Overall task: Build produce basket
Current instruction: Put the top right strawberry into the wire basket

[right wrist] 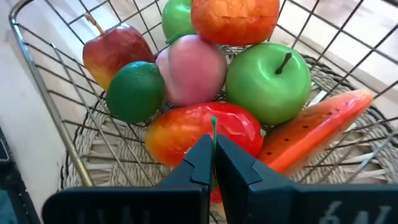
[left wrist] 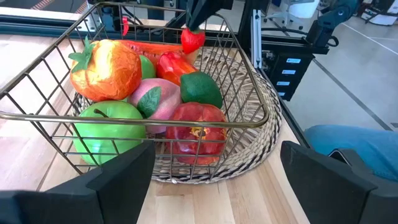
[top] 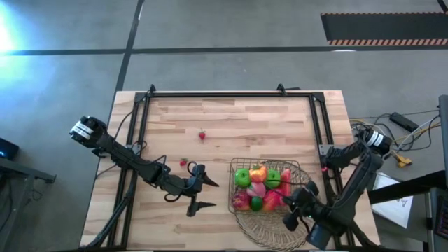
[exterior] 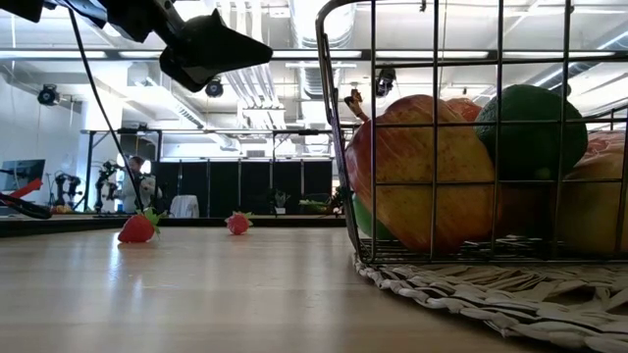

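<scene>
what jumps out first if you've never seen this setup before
The copper wire basket on a woven straw mat, at the table's right near side, is heaped with bright toy produce. The right tool hangs over it, shut on a small strawberry by the stem. Two more strawberries lie loose on the bare wood left of the basket, and the left tool waits open, pointing at the basket.

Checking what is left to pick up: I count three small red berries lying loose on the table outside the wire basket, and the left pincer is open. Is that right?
Not quite. Two berries lie loose on the table: one farther out and one near the left pincer, as the high view shows. The rest stands: both are outside the wire basket, and the left pincer is open.
</scene>
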